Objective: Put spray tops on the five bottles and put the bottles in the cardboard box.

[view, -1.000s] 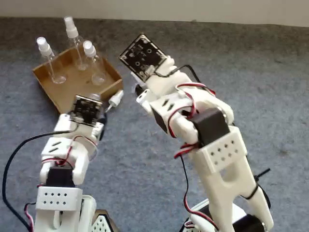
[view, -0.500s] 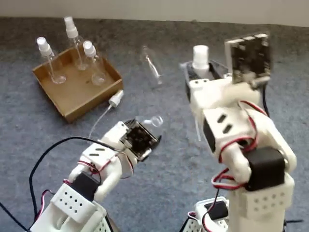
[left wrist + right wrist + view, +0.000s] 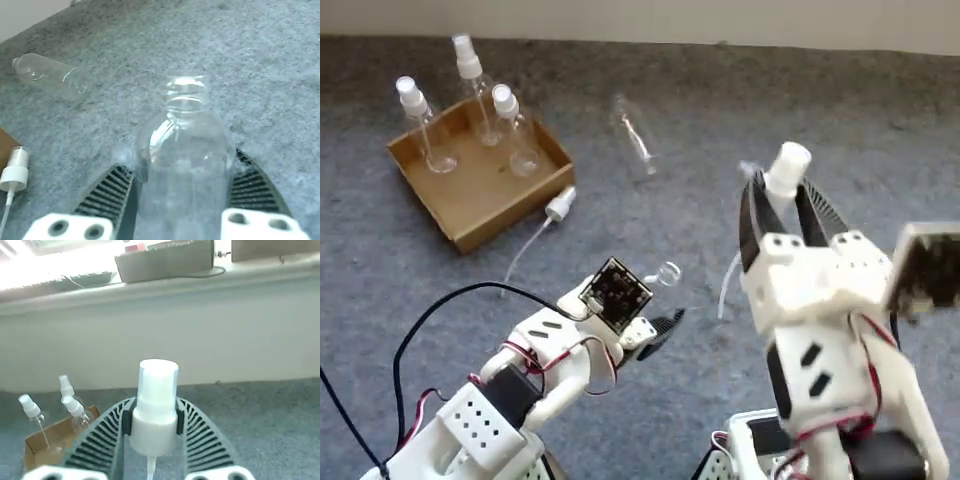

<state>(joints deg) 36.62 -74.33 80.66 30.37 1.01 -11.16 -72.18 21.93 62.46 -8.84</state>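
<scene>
My left gripper [image 3: 182,177] is shut on a clear open-necked bottle [image 3: 184,165], held low over the carpet near the front; its mouth [image 3: 668,272] pokes out past the wrist in the high view. My right gripper [image 3: 152,422] is shut on a white spray top [image 3: 155,407], raised upright with its tube hanging down; the same spray top [image 3: 786,168] stands at the right in the high view. A second bare bottle [image 3: 633,134] lies on the carpet at the back. A loose spray top [image 3: 558,206] lies beside the cardboard box [image 3: 465,205], which holds three capped bottles [image 3: 508,128].
Grey carpet [image 3: 880,140] covers the whole floor. A pale wall [image 3: 150,330] rises behind it. A black cable [image 3: 440,310] loops from the left arm near the front left.
The right arm has swung up and back toward the front right, tilting the spray top upright. The left arm has shifted right with the bottle.
</scene>
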